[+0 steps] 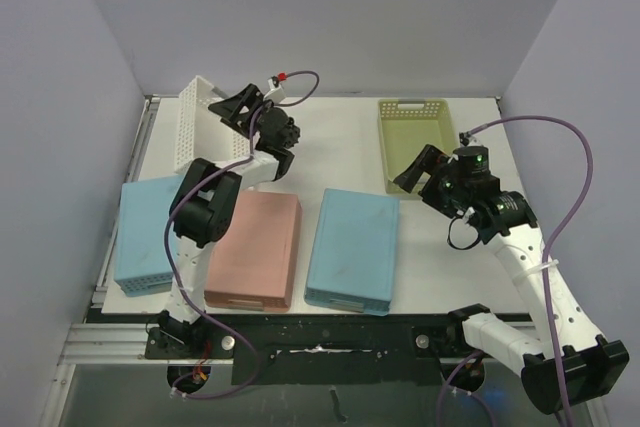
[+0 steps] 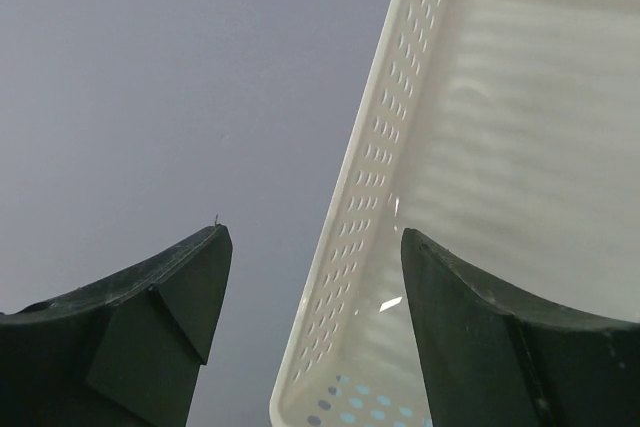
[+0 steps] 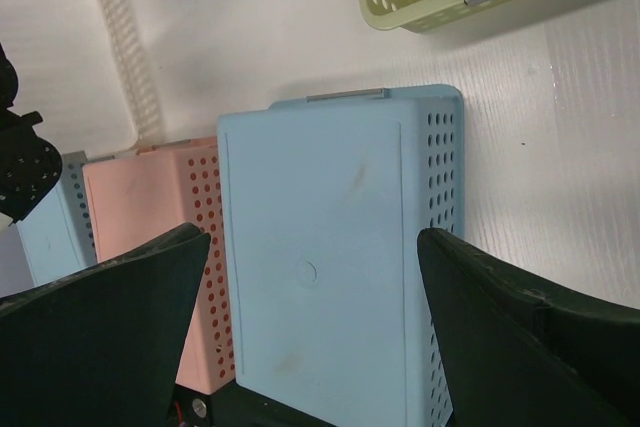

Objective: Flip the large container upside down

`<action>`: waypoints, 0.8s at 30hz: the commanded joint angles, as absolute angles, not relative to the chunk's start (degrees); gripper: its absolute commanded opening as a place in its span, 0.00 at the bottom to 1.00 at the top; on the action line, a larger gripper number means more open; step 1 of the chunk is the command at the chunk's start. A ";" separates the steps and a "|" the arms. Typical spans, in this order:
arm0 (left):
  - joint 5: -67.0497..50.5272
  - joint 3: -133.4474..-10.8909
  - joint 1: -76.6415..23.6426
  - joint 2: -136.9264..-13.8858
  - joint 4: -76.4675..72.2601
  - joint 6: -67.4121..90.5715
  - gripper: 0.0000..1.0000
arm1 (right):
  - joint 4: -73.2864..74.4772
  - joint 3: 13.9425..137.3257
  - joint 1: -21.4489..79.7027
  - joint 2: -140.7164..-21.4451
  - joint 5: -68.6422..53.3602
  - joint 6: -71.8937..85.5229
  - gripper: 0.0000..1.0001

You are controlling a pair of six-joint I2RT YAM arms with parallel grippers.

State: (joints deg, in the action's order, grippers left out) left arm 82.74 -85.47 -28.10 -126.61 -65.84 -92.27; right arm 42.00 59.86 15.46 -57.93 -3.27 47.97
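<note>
Tool of left arm (image 2: 315,235) just short of container (image 2: 520,147) wall

No readable text, labels, brands, numbers or signs appear on anything in these views.

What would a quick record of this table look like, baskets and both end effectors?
Large white perforated plastic basket: tipped on its side, far left
Left end effector: open, near its rim
Right end effector: open, holding nothing
Pink plastic basket: upside down
Two light blue plastic baskets: upside down, flanking it
Green plastic basket: upright, far right
</note>
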 commanded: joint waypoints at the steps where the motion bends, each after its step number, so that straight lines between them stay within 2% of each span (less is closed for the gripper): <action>1: 84.64 -90.99 -29.51 -126.57 -59.26 -85.88 0.69 | 38.94 59.26 15.58 -57.42 -3.98 47.11 0.89; 5: 84.89 -93.64 -31.01 -125.74 -48.82 -77.63 0.70 | 38.71 58.91 15.58 -57.15 -4.22 47.33 0.89; 7: 84.01 -96.35 -31.54 -124.73 -34.79 -66.81 0.71 | 38.68 58.80 15.60 -56.93 -4.32 47.44 0.89; 8: 82.99 -99.20 -31.84 -124.19 -23.29 -57.23 0.71 | 38.70 58.68 15.58 -56.81 -4.31 47.48 0.89; 9: 78.97 -104.66 -32.03 -124.08 -3.84 -43.98 0.71 | 38.72 58.59 15.64 -56.67 -4.28 47.54 0.89; 10: 71.78 -112.77 -31.81 -124.97 17.30 -25.83 0.71 | 38.75 58.54 15.64 -56.46 -4.25 47.55 0.89; 11: 61.94 -124.42 -30.31 -126.30 33.84 -12.68 0.71 | 38.74 58.47 15.60 -56.24 -4.24 47.63 0.89; 12: 52.53 -130.17 -28.57 -127.07 46.86 -0.26 0.71 | 38.73 58.53 15.54 -56.14 -4.17 47.76 0.89; 14: 39.67 -133.84 -25.71 -126.98 51.85 5.76 0.71 | 39.02 58.61 15.59 -55.97 -3.90 47.79 0.89; 18: 36.52 -130.77 -24.86 -125.65 50.90 7.85 0.67 | 39.33 58.35 15.56 -55.64 -3.73 47.82 0.89; 24: 21.91 -128.17 -19.93 -125.30 49.67 15.49 0.67 | 38.33 57.48 15.67 -56.14 -4.40 48.54 0.89</action>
State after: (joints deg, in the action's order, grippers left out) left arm 36.36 -129.64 -22.17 -125.38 44.86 5.04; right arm 41.19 57.91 15.46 -56.62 -3.68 48.23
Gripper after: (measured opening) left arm 0.673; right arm 0.892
